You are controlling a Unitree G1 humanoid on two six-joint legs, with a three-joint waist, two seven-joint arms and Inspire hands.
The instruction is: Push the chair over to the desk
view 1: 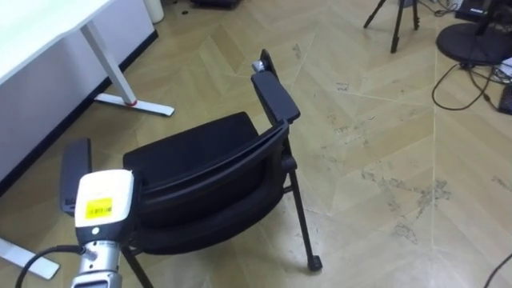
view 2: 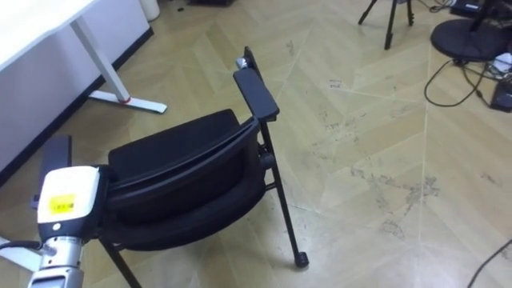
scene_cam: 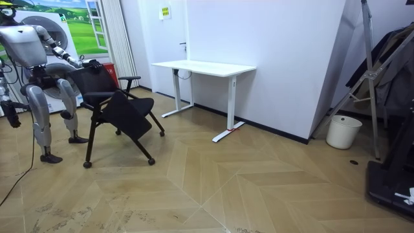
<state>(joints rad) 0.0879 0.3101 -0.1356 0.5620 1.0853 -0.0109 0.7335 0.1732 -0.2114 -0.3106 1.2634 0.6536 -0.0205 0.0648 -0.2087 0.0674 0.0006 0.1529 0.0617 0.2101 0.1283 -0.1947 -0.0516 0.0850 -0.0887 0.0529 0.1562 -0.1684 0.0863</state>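
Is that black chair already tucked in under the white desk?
No, the chair stands out on the wooden floor, apart from the white desk.

hand: white boxy casing, yellow label | wrist: ribbed silver cylinder, dark cable looping off | torso: pale grey shell | legs: silver-grey, dark joints

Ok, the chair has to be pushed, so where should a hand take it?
Likely the backrest's top edge, coming from behind: that curved rim lies nearest the robot and runs across its front, with the seat facing away.
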